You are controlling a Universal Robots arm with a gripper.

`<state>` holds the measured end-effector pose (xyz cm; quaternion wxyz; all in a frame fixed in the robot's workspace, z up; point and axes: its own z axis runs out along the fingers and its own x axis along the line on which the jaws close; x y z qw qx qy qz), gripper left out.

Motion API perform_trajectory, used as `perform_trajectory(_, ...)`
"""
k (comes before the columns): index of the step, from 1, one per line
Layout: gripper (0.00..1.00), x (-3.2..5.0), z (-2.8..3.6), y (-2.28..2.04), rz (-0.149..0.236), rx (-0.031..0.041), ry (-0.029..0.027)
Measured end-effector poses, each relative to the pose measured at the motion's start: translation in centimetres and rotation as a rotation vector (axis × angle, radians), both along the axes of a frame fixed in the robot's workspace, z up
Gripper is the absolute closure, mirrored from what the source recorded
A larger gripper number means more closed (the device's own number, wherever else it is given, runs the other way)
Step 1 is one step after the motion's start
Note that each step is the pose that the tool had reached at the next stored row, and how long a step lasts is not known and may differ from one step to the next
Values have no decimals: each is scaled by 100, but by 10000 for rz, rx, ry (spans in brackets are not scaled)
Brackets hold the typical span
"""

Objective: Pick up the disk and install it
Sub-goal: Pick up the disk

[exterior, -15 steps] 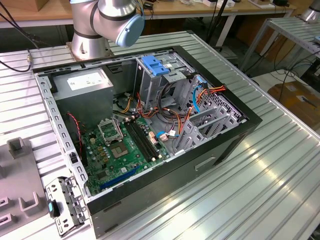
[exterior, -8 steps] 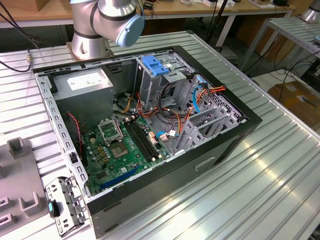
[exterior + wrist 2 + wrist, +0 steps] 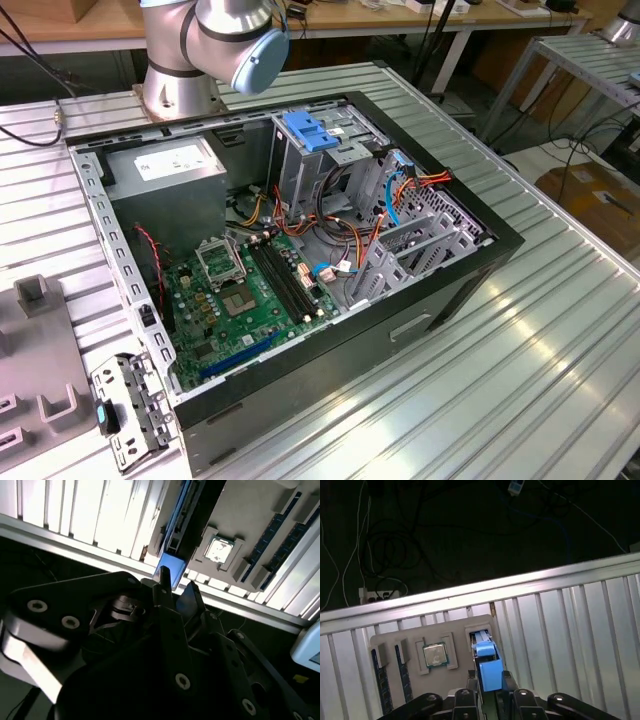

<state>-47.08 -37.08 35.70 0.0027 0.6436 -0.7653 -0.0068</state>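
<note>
Ribbed metal table [image 3: 570, 610], grey tray [image 3: 455, 625] — pincer [image 3: 492, 690] closed on the disk [image 3: 489, 670], upright at the tray slot

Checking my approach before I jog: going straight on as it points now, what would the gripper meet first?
The disk, standing on edge in its slot in the grey tray; its blue end lies directly ahead of the gripper. Whether they already touch is unclear.

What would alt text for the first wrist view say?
The black tool hangs right at the blue-framed disk, which stands on edge in a grey tray beside a processor chip, on a ribbed metal table.
</note>
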Motion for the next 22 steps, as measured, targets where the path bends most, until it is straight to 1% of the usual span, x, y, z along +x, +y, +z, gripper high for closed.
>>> perform_trajectory(1,67,0,-10,0,259,-16,-1)
perform_trajectory(2,66,0,-18,-1,418,-25,-3)
perform_trajectory(3,66,0,-25,0,491,-33,-6)
perform_trajectory(4,60,0,-34,0,516,-41,-10)
perform_trajectory(5,60,0,-45,0,522,-48,-14)
perform_trajectory(7,60,0,-96,0,551,-72,-26)
perform_trajectory(11,60,8,-182,8,556,-109,-26)
perform_trajectory(13,60,9,-214,12,561,-116,-25)
perform_trajectory(18,60,9,-238,16,567,-117,-25)
perform_trajectory(22,60,9,-264,35,570,-116,-26)
